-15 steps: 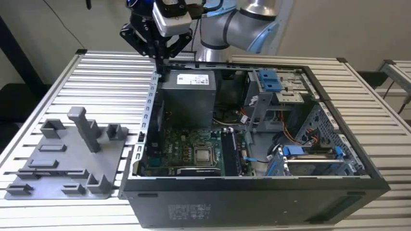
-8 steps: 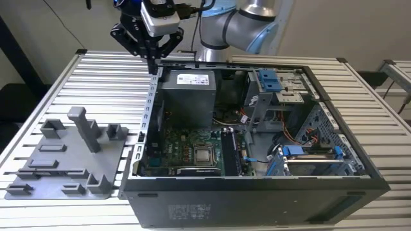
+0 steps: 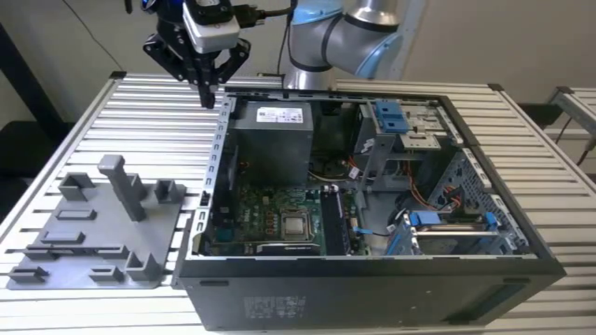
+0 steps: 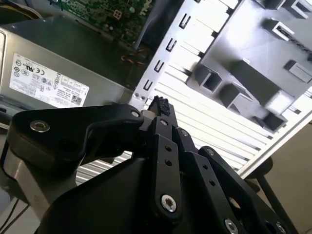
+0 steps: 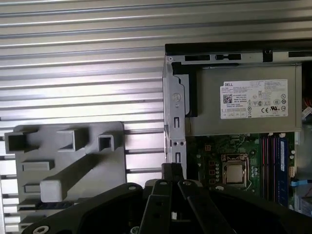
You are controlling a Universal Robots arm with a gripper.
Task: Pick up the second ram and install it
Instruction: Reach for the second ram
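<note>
Both gripper (image 3: 209,101) jaws meet, holding nothing.

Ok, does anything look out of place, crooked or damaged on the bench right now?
Nothing stands out. The open computer case sits square on the slatted table, the grey holder tray lies flat beside it, and the gripper, fingers shut, hangs above the case's edge by the power supply. No damage or spill shows.
</note>
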